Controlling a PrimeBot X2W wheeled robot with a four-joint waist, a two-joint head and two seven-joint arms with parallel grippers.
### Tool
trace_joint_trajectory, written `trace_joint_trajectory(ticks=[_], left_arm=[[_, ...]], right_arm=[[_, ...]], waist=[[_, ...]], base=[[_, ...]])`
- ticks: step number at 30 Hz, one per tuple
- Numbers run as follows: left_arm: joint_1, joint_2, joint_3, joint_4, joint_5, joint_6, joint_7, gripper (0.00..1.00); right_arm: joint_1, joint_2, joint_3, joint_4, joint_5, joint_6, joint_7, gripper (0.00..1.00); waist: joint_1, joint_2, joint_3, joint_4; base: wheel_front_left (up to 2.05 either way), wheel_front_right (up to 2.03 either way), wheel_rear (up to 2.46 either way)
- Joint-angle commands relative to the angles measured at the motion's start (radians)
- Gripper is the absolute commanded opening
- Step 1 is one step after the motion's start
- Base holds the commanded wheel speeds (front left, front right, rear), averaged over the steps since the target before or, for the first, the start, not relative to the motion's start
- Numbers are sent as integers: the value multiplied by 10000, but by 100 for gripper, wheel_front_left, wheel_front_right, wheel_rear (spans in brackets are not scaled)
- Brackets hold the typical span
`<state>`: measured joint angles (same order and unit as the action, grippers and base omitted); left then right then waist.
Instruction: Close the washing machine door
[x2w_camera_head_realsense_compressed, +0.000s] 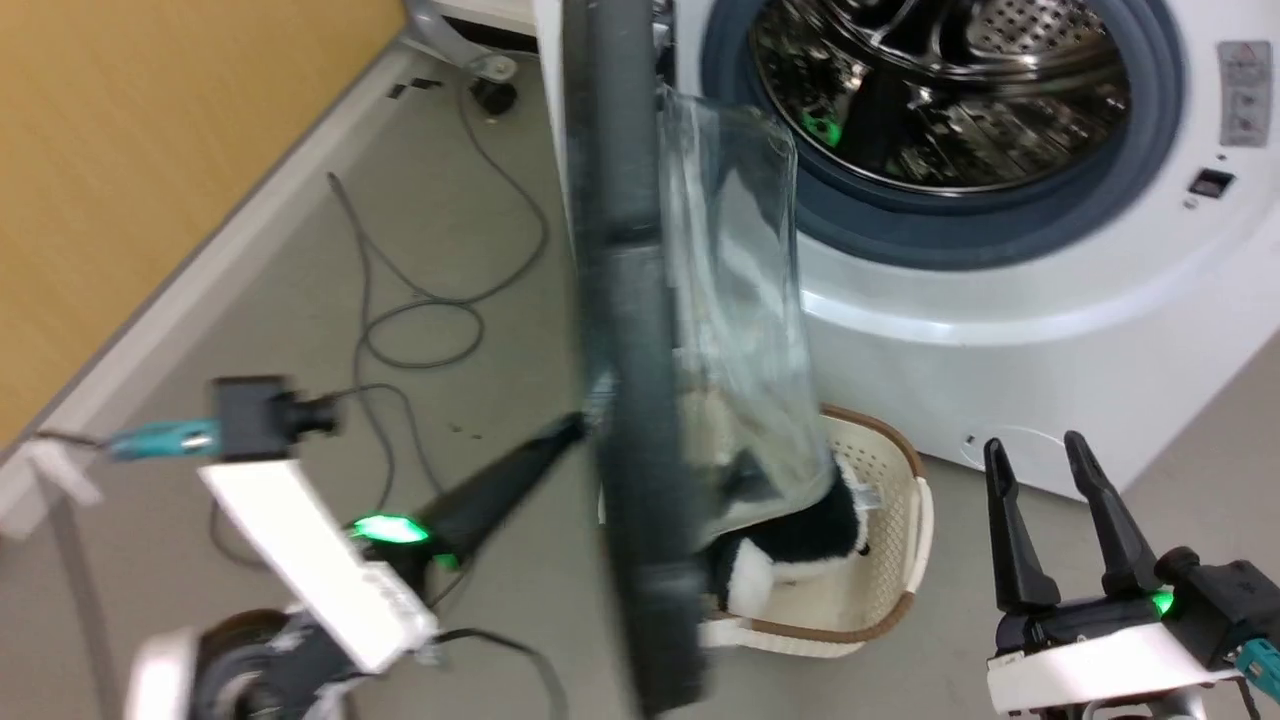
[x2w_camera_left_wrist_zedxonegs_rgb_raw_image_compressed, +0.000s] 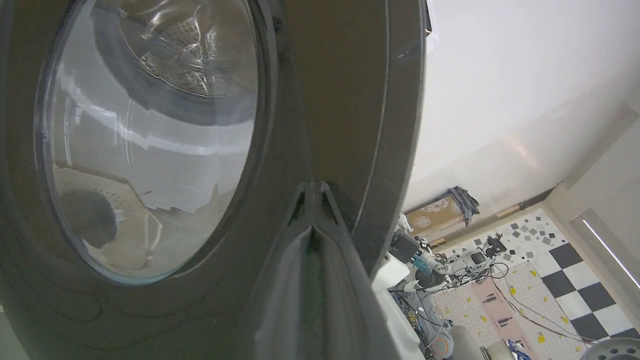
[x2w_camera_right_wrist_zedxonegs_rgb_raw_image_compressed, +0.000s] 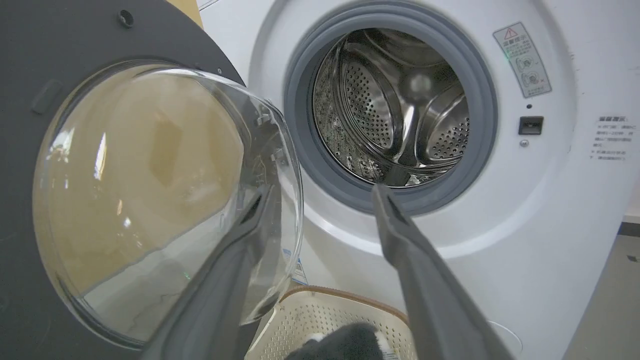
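The washing machine door (x2w_camera_head_realsense_compressed: 630, 350) stands open, swung out roughly square to the front of the washing machine (x2w_camera_head_realsense_compressed: 1000, 350) and seen edge-on in the head view. Its outer face is a wide glossy black rim; its inner face is matte dark grey around a bulging clear glass bowl (x2w_camera_right_wrist_zedxonegs_rgb_raw_image_compressed: 150, 190). The left gripper (x2w_camera_head_realsense_compressed: 570, 432) has its two long dark fingers brought together with nothing between them. The tips lie against the door's outer rim and appear to touch it in the left wrist view. Behind the door, a smooth grey rubber gasket (x2w_camera_head_realsense_compressed: 1000, 235) rings the perforated steel drum (x2w_camera_head_realsense_compressed: 940, 90), which is set in the white cabinet. On the floor just below the door sits a cream perforated basket (x2w_camera_head_realsense_compressed: 900, 470) with a brown rim, holding a black-and-white furry item (x2w_camera_head_realsense_compressed: 800, 540). The right gripper (x2w_camera_head_realsense_compressed: 1040, 455) is well apart from the door, fingers spread wide and empty. Dark cables (x2w_camera_head_realsense_compressed: 420, 300) loop across the grey floor beside a wood-toned wall panel (x2w_camera_head_realsense_compressed: 150, 150).
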<state>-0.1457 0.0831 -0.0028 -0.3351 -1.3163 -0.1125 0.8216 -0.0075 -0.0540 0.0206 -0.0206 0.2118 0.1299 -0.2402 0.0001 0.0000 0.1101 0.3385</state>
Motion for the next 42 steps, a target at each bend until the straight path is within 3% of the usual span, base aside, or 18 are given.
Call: trace_joint_trajectory(ticks=[1,7,15,25,32,37,40,42], left_arm=[[-284,-148,-493,-150,-231,-124,-149,0],[-722,-260,-1977,74,-75,-178,-1502,0],[-1481,-141,-4467,1670,1138,-182,-4772,0],[-2264,359,-6711,3921,570,-182,-7591,0],[-2751,845,-7594,4521,104,-182,-8915,0],[-2965,1482,-7885,4502,475,-182,-10171,0],[-3092,2020,-7471,4560,1108,-182,-10657,0],[-3189,2436,-7103,4770,2198,24,-10781,0]], right_arm=[[-174,36,10,-54,51,8,-106,100],[-310,38,44,-85,121,8,-210,100],[-596,38,6,-154,101,8,-216,100],[-583,38,-138,-163,169,8,-216,100],[-401,38,-259,-154,202,8,-216,100],[-365,38,-162,-367,97,8,-216,100],[-380,38,-303,-477,175,8,-216,100],[-415,38,-432,-588,218,8,-216,100]], waist=[[-1,0,115,-247],[-1,0,331,-870],[-1,0,610,-2119],[-1,0,612,-3182],[-1,0,411,-3161],[-1,0,206,-2961],[-1,0,91,-2785],[-1,0,29,-2690]], base=[[0,0,0],[0,0,0],[0,0,0],[0,0,0],[0,0,0],[0,0,0],[0,0,0],[0,0,0]])
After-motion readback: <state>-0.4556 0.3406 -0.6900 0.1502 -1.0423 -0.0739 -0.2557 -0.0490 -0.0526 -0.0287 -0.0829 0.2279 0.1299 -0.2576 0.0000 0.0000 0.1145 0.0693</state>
